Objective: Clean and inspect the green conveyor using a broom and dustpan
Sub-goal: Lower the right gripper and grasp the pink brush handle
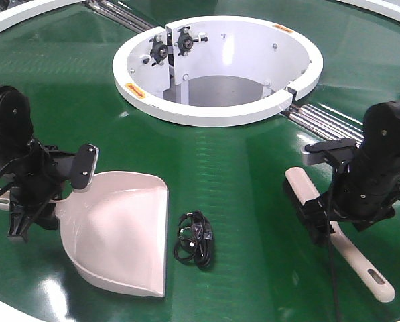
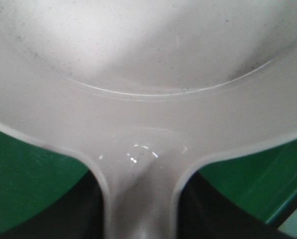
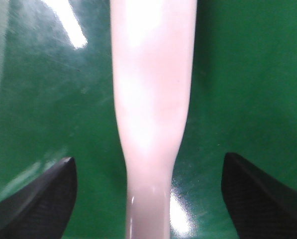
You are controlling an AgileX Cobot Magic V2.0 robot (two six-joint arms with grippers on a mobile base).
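Note:
The beige dustpan lies on the green conveyor at the front left, its wide lip towards the right. My left gripper is shut on the dustpan's handle; in the left wrist view the pan fills the frame and its neck runs between my left gripper's dark fingers. The slim beige broom lies on the belt at the front right. My right gripper is open and straddles it. In the right wrist view the broom passes midway between my right gripper's wide-apart fingertips without touching them.
A black tangled bundle of loops lies on the belt just right of the dustpan's lip. The round white-walled opening is at the back centre. Steel rollers run in a seam to its right. The white rim edges the belt in front.

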